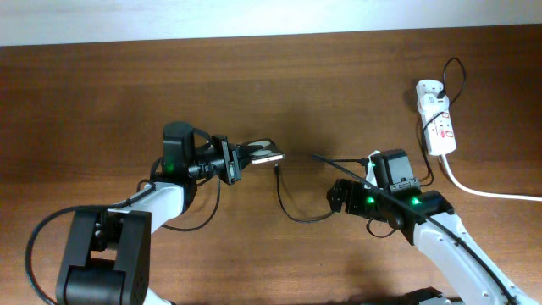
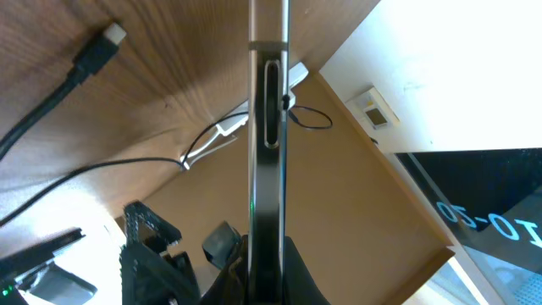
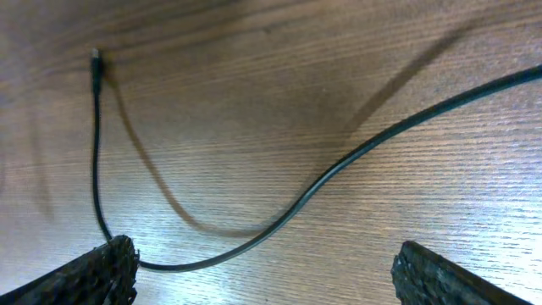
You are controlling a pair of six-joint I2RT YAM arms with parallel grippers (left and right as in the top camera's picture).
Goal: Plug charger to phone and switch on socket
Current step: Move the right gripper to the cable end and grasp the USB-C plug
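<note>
Left jaws (image 1: 241,158) are clamped on the phone (image 1: 264,154), which is off the table (image 1: 102,93) and turned on edge. In the left wrist view it shows only as a thin dark upright strip with a slot in its side, gripped at its lower end.

The charger (image 1: 292,212) lies loose on the table between the two arms. Its plug tip (image 1: 279,166) rests on the wood just beside and below the phone's free end, not inserted. From the tip the cable drops toward the near edge, loops, and runs right toward the right arm.

Right jaws (image 1: 337,198) are spread wide and hold nothing. In the right wrist view the two fingertips (image 3: 93,271) sit at the bottom corners, and the cable curves across the wood between and beyond them, clear of both pads (its shadow falls alongside).

The socket (image 1: 436,125) lies at the far right of the table, well apart from both grippers, with a thick white cord (image 1: 483,191) trailing off the right edge. I cannot tell its switch position.
</note>
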